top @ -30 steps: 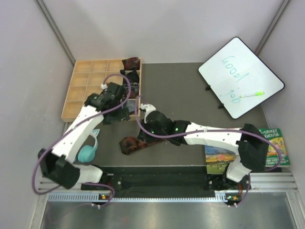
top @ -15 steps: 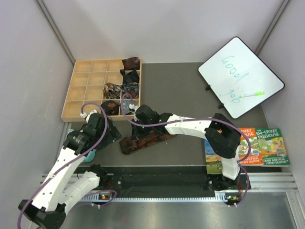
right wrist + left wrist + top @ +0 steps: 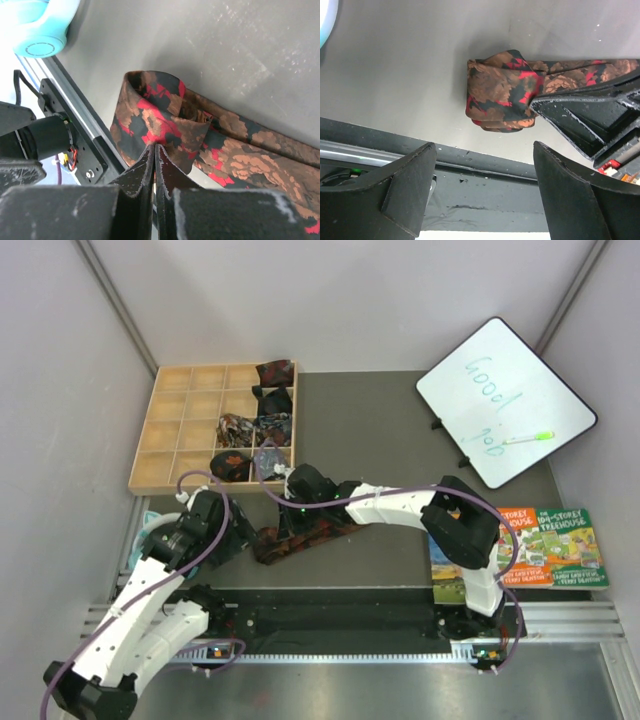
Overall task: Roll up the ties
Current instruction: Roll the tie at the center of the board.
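The tie point(image 3: 305, 533), a dark strip with rust-orange and red print, lies on the grey table point(image 3: 380, 430) near its front edge, at about 6 o'clock from the wooden tray point(image 3: 185, 405). Its left end is coiled into a small loose roll.

My right pincer point(image 3: 154, 146) is closed. Its two fingertips are pressed together on a fold of fabric where the roll meets the flat strip. I judge this pins the coil so it cannot spring loose.

My left pincer point(image 3: 482, 150) is wide open and holds nothing. It hovers at 9 o'clock from the roll, facing it without touching, likely ready to take it.

At 12 o'clock, rolled ties point(image 3: 262, 425) sit in the tray's right-hand compartments. Teal headphones point(image 3: 39, 27) lie at 9 o'clock, past my left pincer.
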{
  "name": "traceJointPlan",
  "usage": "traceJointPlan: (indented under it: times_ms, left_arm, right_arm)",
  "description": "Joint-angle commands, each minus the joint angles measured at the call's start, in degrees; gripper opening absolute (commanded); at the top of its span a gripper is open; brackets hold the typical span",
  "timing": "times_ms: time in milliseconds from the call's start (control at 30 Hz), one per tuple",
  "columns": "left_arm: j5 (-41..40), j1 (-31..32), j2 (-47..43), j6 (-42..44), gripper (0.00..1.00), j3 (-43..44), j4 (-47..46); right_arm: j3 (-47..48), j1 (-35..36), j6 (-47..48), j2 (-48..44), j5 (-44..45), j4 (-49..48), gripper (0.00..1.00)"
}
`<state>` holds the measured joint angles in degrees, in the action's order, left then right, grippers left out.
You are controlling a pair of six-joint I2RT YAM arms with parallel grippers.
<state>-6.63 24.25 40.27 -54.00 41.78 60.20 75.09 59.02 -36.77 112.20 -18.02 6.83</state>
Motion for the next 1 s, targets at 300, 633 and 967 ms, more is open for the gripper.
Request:
traceJointPlan:
  times_ms: [300,633,967]
  left_arm:
    - [1.1,-0.2,0.4,-1.1,0.76,-6.2,-9.2]
    - [2.9,-0.1,4.9,-1.8,0.71,-8.9,-16.3]
    - [5.2,1.1,9.1,-2.5,0.61,-14.3,-25.4]
  right_arm:
    - [-5.0,-2.0,-1.1,1.1,-0.2,-5.8,0.00]
    - [-8.0,-2.7,-1.4,1.4,0.4,-8.0,0.00]
    - [-10.8,-2.8,-1.4,1.4,1.1,-9.1,0.00]
